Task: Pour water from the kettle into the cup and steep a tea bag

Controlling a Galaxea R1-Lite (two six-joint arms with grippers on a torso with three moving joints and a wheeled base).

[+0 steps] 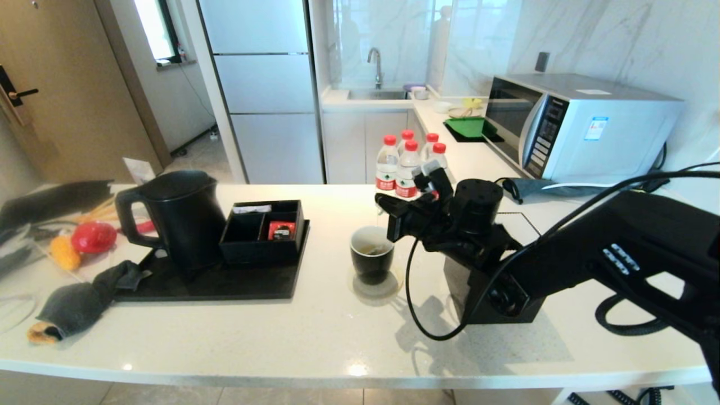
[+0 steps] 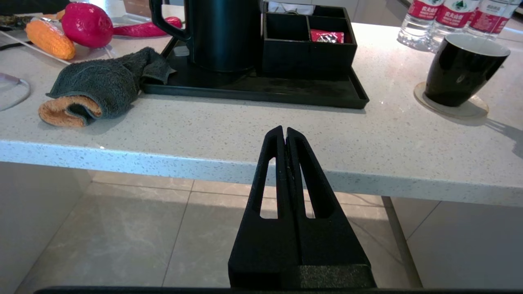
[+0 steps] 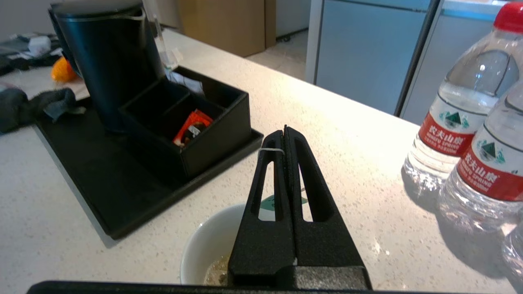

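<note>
The right hand [image 3: 284, 134], pinched on the tea bag's thin white string [image 3: 270, 150], hangs directly above the glossy black, white-lined cup [image 1: 372, 254].

the kettle [image 1: 179, 216] is matte black, standing on a black tray [image 1: 225, 284] on a white speckled worktop [image 1: 281, 337]. the cup [image 1: 372, 254] is glossy black outside, white inside. beside the kettle, a red packet [image 1: 280, 229] lies in a black box [image 1: 264, 232]. the bottles [image 1: 408, 163] beyond the cup have red caps and red labels. the cloth [image 1: 79, 301] near the kettle is grey with orange.
</note>
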